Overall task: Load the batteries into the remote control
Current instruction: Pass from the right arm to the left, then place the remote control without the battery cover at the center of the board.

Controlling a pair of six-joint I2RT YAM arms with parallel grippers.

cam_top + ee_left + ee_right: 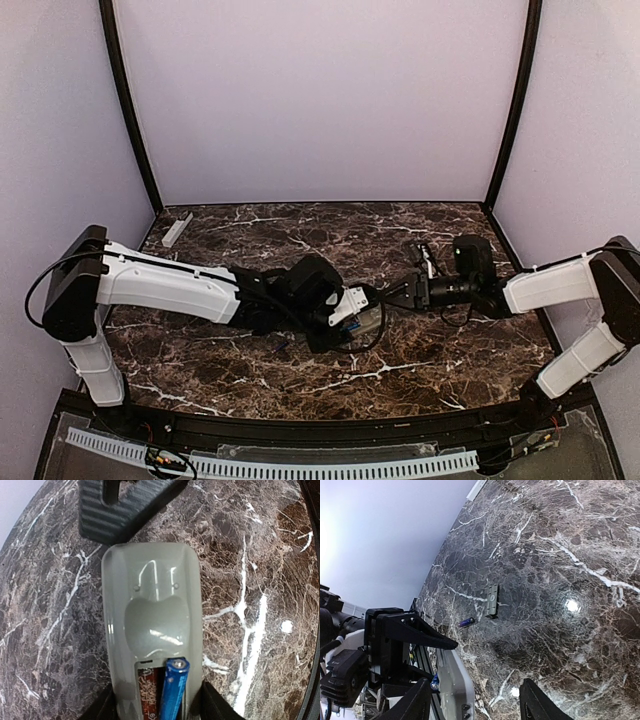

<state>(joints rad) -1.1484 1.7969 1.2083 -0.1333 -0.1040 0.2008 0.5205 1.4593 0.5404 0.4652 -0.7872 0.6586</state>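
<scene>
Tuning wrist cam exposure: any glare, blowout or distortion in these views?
Left wrist: specular streaks on the remote control's glossy back, blue battery sharp. Right wrist: two hot spots on the marble table, wall blown out upper left, loose battery tiny but recognisable. Top external: even light, lens distortion bows the table's near edge.

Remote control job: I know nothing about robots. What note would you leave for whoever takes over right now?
Left pincer: shut on the remote control, back up, compartment open.
Right pincer: open, empty, just beside the remote.
Done: one battery in the compartment, seemingly tilted.
Left: second battery lies on the table beside a small grey piece, perhaps the cover; load it.
</scene>
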